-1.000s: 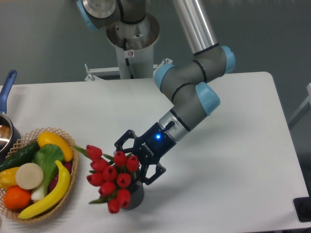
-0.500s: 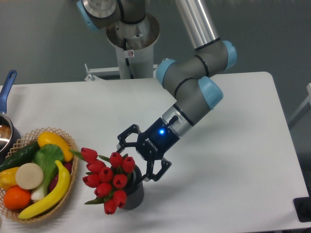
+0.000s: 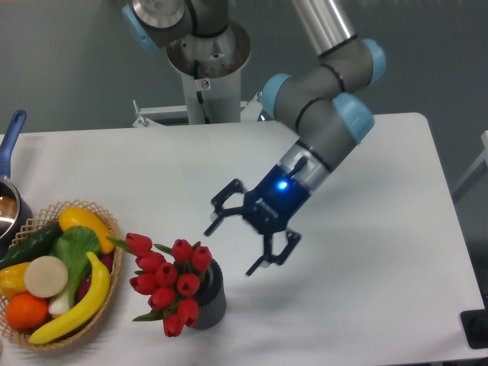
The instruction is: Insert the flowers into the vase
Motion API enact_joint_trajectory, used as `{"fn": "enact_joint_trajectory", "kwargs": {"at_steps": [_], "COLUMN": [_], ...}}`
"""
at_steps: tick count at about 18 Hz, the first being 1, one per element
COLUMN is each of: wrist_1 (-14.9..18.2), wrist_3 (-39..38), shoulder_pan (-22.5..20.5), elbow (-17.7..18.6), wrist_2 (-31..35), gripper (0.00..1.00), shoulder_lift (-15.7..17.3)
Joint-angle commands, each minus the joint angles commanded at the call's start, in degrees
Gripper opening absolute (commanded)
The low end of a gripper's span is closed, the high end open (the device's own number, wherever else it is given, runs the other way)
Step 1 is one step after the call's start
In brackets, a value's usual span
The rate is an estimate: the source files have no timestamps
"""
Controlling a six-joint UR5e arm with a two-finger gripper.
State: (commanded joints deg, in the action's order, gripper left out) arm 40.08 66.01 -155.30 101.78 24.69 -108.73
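White table (image 3: 366, 305) with rounded corners fills most of the view, matte top, soft even light, faint shadows. Behind its far edge a plain grey wall or floor (image 3: 69, 61), can't tell which. A white metal bracket (image 3: 164, 114) sits just past the far edge near the middle. Dark grey floor past the right edge; a pale frame piece (image 3: 474, 171) pokes in there, and a black object (image 3: 476, 329) sits by the near right corner, cropped.
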Motion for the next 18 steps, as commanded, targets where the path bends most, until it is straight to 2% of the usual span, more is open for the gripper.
{"fn": "enact_joint_trajectory", "kwargs": {"at_steps": [2,7,12,14,16,18], "wrist_1": [0.0,0.1,0.5,0.5,1.8,5.3], "wrist_3": [0.0,-0.2,-0.8,-0.7,-0.4,-0.3], "shoulder_pan": [-0.7,-0.6,-0.8,-0.6,-0.5,-0.7], "elbow": [0.3,-1.0,-0.2,-0.1,0.2,1.5], "wrist_2": [3.9,22.0,34.2,42.3,50.5,53.8], "gripper": [1.0,1.0,1.0,1.0,1.0,1.0], "shoulder_lift": [0.9,1.7,1.7,1.6,1.8,1.7]}}
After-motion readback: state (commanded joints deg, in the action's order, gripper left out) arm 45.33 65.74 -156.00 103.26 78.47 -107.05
